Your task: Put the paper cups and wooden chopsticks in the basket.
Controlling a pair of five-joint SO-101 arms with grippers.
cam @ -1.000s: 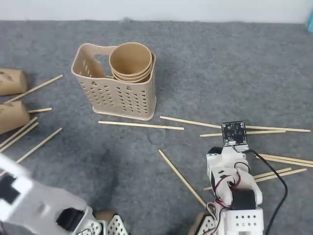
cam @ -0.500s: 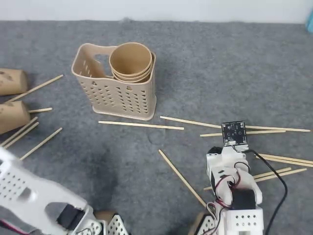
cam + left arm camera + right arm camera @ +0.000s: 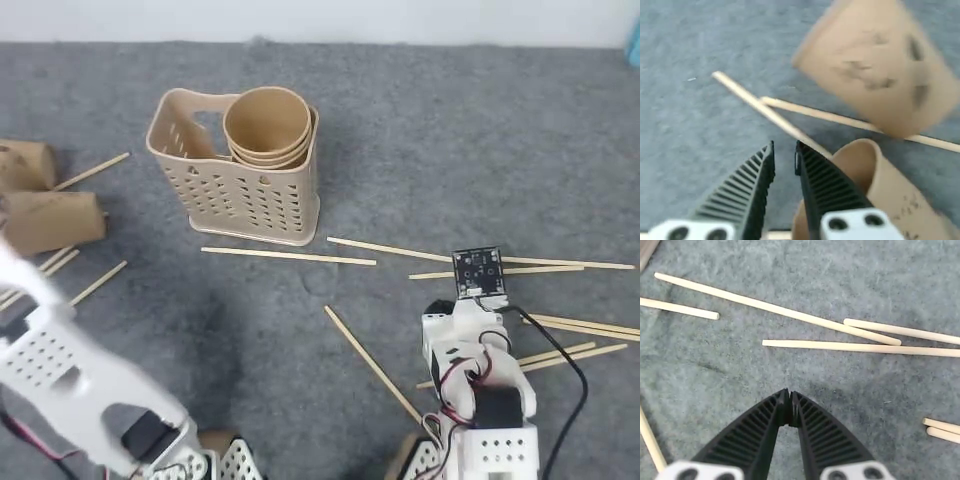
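Now the step in hand looks like grabbing the brown paper cup [image 3: 875, 170], which lies on its side near the table's left edge. At its mouth the left gripper [image 3: 785, 148] hovers, jaws narrowly apart, nothing clamped (a pale wooden chopstick [image 3: 765, 107] runs toward the gap). Best to widen first, slip one finger inside the rim and pinch gently, since thin paper likely crushes. Just beyond lies a second speckled brown cup [image 3: 880, 65]. Over scattered chopsticks [image 3: 775, 307] the right gripper [image 3: 789, 396] sits pressed together, empty. The beige perforated plastic basket [image 3: 250, 200] already carries stacked cups [image 3: 267, 122].
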